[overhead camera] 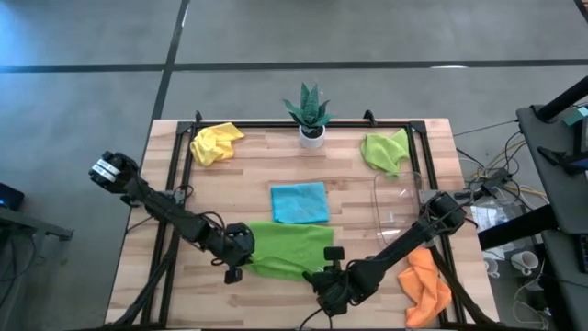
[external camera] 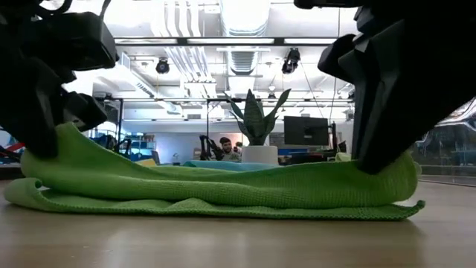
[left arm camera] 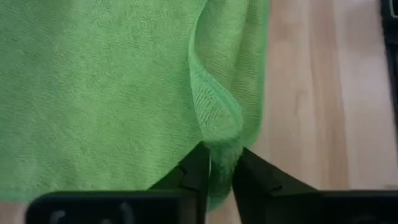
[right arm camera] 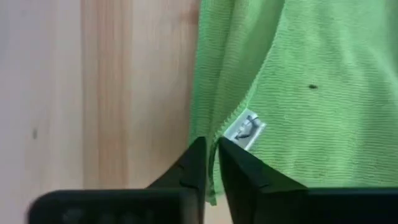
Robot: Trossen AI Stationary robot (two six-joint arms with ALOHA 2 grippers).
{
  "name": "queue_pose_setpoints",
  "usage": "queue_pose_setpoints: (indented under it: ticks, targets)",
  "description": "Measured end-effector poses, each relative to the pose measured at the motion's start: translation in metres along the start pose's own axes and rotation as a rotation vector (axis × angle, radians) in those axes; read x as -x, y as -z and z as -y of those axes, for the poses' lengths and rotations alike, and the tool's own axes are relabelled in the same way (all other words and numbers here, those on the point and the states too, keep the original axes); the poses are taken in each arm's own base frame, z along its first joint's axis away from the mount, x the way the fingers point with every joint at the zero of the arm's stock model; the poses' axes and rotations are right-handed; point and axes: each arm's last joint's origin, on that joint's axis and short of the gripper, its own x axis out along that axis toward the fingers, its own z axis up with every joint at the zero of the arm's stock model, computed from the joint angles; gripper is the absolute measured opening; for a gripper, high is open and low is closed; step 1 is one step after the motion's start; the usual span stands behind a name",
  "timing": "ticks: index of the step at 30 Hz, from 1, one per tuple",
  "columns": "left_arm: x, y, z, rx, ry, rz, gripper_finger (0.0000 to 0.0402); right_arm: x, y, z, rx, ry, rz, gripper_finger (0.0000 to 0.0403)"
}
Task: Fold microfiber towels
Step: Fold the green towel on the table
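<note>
Low in the centre of the high view, a folded lime green towel point(overhead camera: 289, 248) lies on the tabletop point(overhead camera: 367, 207). The left arm is stretched in from the left edge, its left claw point(overhead camera: 234, 273) pinched narrow on the towel's left edge. The right arm is angled down from the right, its right claw point(overhead camera: 323, 274) clamped narrow on the right edge.

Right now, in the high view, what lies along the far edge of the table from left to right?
Crumpled yellow microfiber towel → small green potted plant in a white pot → crumpled lime green microfiber towel.
</note>
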Motion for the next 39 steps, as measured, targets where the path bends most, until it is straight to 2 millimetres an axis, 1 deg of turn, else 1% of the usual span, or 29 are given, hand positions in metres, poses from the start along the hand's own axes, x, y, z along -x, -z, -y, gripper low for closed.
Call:
queue_pose_setpoints:
  ticks: [5,8,10,13,15,22,25,28,29,30,34,36,39]
  targets:
    - [0.01,-0.008,0.006,0.005,0.056,0.023,0.011,0.006,-0.002,0.001,0.024,-0.012,0.012,0.0099]
    - [0.01,-0.007,0.006,0.004,0.053,0.02,0.0123,0.004,0.0,0.001,0.027,-0.011,0.008,0.0124]
    - [0.007,-0.005,0.004,0.005,0.043,0.01,0.0124,-0.003,0.007,0.002,0.035,-0.015,-0.028,0.0132]
    - [0.002,-0.001,0.002,0.003,0.023,-0.013,0.0125,-0.01,0.015,0.004,0.012,-0.005,-0.066,0.0133]
    - [0.0,-0.001,0.001,0.003,0.014,-0.01,0.0125,-0.012,0.016,0.005,-0.01,-0.001,-0.067,0.0128]
    - [-0.002,-0.002,-0.001,-0.003,-0.043,0.022,0.0124,-0.013,0.015,0.008,-0.005,0.004,-0.067,0.009]
    - [-0.001,-0.002,-0.001,-0.006,-0.042,0.026,0.0106,-0.011,0.014,0.01,0.003,0.003,-0.065,0.0061]
    - [0.001,-0.003,0.0,-0.034,-0.035,0.035,0.0053,-0.001,0.012,0.014,0.03,0.007,-0.058,0.0024]
    - [0.003,-0.004,0.0,-0.048,-0.033,0.038,0.003,0.004,0.012,0.016,0.032,0.01,-0.058,0.0017]
    - [0.004,-0.004,0.0,-0.051,-0.028,0.045,0.0015,0.01,0.011,0.02,0.03,0.019,-0.06,0.0013]
    - [0.014,-0.008,-0.001,-0.065,-0.067,0.109,0.0003,0.033,0.009,0.043,0.031,0.127,-0.056,0.001]
    - [0.024,-0.01,-0.004,-0.076,-0.167,0.165,0.0001,0.043,0.006,0.056,0.033,0.19,-0.04,0.0009]
    - [0.045,-0.015,-0.017,-0.076,-0.379,0.283,0.0001,0.054,-0.002,0.08,0.034,0.26,-0.008,0.0009]
